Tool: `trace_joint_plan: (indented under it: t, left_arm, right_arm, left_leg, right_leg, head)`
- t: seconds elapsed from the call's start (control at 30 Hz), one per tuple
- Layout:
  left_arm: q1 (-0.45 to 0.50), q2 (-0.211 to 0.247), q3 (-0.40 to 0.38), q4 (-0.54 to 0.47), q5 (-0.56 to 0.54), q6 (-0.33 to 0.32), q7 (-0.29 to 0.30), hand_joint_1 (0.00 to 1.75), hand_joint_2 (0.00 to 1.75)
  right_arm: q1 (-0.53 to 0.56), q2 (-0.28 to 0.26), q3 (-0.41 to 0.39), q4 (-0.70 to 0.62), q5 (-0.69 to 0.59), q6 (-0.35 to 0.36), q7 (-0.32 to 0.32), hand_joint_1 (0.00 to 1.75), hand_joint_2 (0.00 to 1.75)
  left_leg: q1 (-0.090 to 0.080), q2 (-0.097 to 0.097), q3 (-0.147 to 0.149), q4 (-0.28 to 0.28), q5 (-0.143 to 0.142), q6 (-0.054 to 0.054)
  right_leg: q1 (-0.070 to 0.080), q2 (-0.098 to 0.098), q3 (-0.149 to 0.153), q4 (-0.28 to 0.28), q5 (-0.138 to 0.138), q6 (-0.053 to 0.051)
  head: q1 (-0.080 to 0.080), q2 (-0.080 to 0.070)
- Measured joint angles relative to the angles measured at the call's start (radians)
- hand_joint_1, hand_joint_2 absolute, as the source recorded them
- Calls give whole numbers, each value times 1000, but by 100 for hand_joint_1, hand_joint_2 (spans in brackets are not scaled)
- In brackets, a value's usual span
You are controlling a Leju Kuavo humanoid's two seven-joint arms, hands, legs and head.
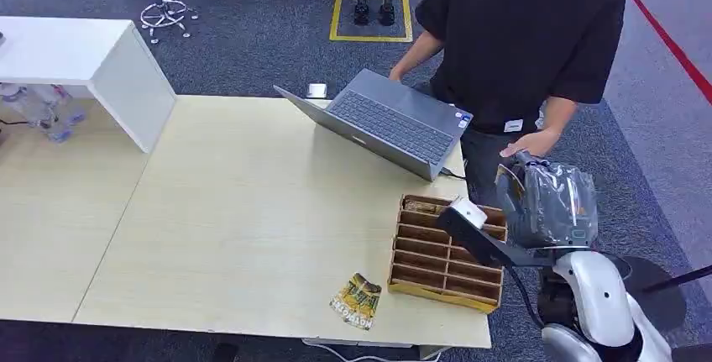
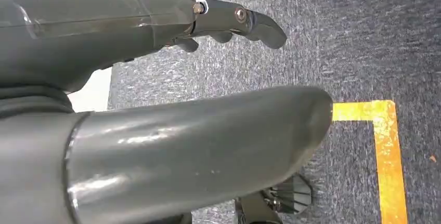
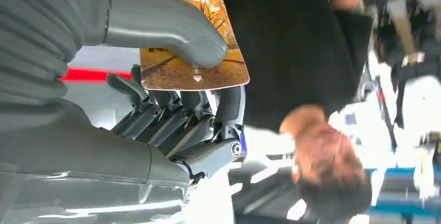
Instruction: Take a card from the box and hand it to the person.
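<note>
My right hand (image 1: 550, 202) is raised beyond the table's right edge and pinches a yellow-brown hotel card (image 3: 193, 57) between thumb and fingers (image 3: 171, 115). The card's edge (image 1: 506, 187) faces the person (image 1: 520, 34), whose open hand (image 1: 529, 142) hovers just above my hand without touching the card. The wooden slotted card box (image 1: 445, 253) sits on the table near its front right corner, below my forearm. My left hand (image 2: 156, 146) hangs over the carpet with thumb and fingers (image 2: 234, 21) apart and nothing in it.
A couple of loose cards (image 1: 357, 301) lie on the table (image 1: 235, 211) left of the box. An open grey laptop (image 1: 382, 123) stands behind the box. A white shelf (image 1: 101, 64) is at the back left. Yellow floor tape (image 2: 387, 156) lies under my left hand.
</note>
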State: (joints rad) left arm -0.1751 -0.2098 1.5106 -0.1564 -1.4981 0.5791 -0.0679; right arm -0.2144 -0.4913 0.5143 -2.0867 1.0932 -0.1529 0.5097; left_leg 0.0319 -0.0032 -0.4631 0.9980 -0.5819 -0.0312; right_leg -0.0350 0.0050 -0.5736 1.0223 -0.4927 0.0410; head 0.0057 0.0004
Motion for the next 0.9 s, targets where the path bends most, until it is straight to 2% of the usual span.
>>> trace_joint_plan:
  t: [0.13, 0.2, 0.43, 0.73, 0.83, 0.9]
  left_arm:
    - [0, 0, -6, 0, -4, -17, -2, 0, 0]
    - [0, 0, -21, 0, -4, -24, -8, 0, 0]
    - [0, 0, -46, 0, -4, -32, -10, 0, 0]
    - [1, 0, -72, 0, -4, -37, -14, 0, 0]
    - [1, 0, -76, 0, -4, -37, -16, 0, 0]
    - [1, 0, -77, 0, -4, -37, -16, 0, 0]
  right_arm:
    - [2, 0, -46, 22, 71, -70, -28, 168, 175]
    - [9, 2, -83, 66, 54, -99, -43, 166, 175]
    - [33, 6, -136, 149, 43, -110, -46, 162, 175]
    - [62, 6, -165, 222, 57, -119, -43, 161, 175]
    - [70, 6, -170, 240, 57, -118, -43, 150, 175]
    - [79, 6, -171, 248, 59, -118, -42, 110, 175]
  left_leg:
    - [0, 0, 0, 0, 0, 0]
    - [0, 0, 0, 0, 0, 0]
    - [0, 0, 0, 0, 0, 0]
    - [0, 0, 0, 0, 0, 0]
    - [0, 0, 0, 0, 0, 0]
    - [0, 0, 0, 0, 0, 0]
  right_leg:
    - [0, 0, 0, 0, 0, 0]
    - [0, 0, 0, 0, 0, 0]
    - [0, 0, 0, 0, 0, 0]
    - [0, 0, -1, 0, 0, 0]
    - [0, 0, -1, 0, 0, 0]
    - [0, 0, -1, 0, 0, 0]
  head:
    - [0, 0]
    - [0, 0]
    - [0, 0]
    - [0, 0]
    - [0, 0]
    - [0, 0]
